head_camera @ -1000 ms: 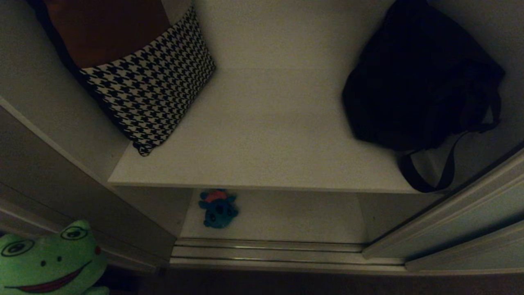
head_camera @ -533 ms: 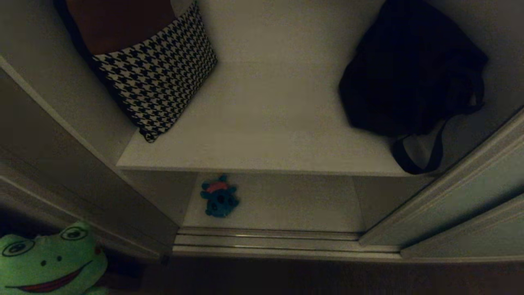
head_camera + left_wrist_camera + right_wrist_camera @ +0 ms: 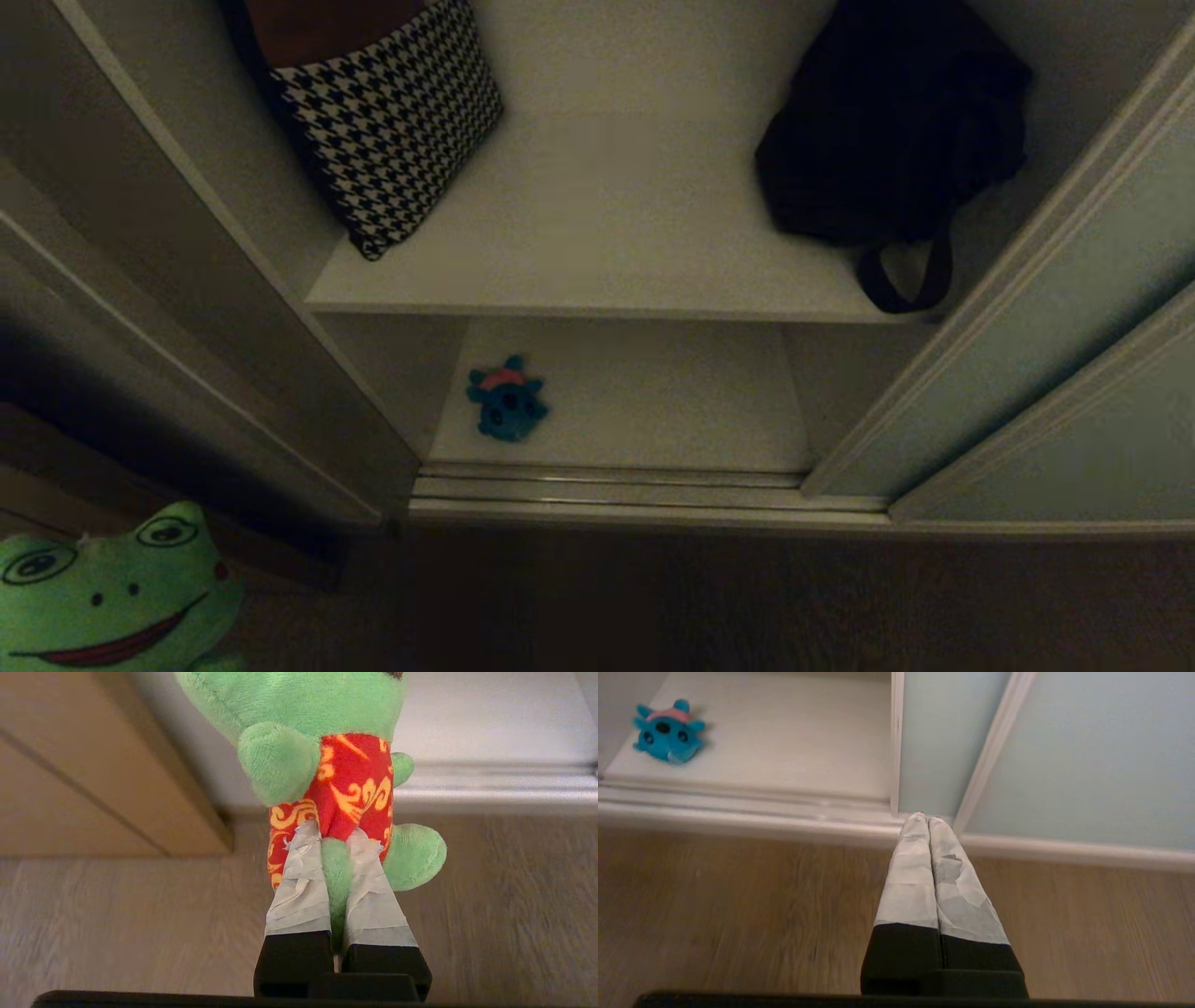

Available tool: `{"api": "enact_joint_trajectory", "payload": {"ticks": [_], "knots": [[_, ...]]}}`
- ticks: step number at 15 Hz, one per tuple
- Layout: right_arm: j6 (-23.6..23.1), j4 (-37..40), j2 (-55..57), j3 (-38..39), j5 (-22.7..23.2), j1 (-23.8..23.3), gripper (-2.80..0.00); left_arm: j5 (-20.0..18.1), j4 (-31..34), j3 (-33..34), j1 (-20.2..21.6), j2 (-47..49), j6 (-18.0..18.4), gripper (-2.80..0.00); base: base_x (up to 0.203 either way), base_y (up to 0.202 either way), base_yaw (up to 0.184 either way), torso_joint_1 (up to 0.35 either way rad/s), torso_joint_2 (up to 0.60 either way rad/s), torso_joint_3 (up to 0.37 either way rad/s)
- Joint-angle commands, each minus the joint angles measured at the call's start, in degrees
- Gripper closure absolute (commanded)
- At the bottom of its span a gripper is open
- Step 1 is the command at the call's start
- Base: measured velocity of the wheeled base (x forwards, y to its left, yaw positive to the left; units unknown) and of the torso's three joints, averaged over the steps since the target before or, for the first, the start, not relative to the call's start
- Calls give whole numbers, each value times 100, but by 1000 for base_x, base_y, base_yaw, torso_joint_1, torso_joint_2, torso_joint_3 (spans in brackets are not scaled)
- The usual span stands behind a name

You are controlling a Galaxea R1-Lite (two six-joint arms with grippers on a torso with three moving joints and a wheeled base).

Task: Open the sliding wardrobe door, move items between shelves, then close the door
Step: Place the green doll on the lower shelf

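Now wardrobe opening (image 3: 607,392) farther off.

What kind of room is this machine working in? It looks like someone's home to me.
Probably a bedroom or home closet area: a built-in wardrobe with a sliding wardrobe door pushed aside, white shelves holding a houndstooth cushion and a black bag, and wood-look flooring in front.

Green plush toy (image 3: 299,700), red flowered shorts (image 3: 350,788)

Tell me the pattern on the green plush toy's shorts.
Red with yellow-orange swirls on the green plush toy, clearest in the left wrist view.
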Motion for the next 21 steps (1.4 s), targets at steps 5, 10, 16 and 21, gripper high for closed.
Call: {"api": "enact_joint_trajectory", "payload": {"ticks": [5,10,16,21], "knots": [[0,-2,-4,0,1,2,0,0,5,-9,0,30,-212,0,-189,0,0,2,1,2],[0,-2,-4,0,1,2,0,112,14,-10,0,30,-276,0,-18,0,0,0,1,0],[0,-2,-4,0,1,2,0,123,20,-19,0,30,-293,0,0,0,0,2,4,-161],[4,-2,-4,0,1,2,0,114,75,-37,0,30,-284,0,0,0,0,1,3,-199]]}}
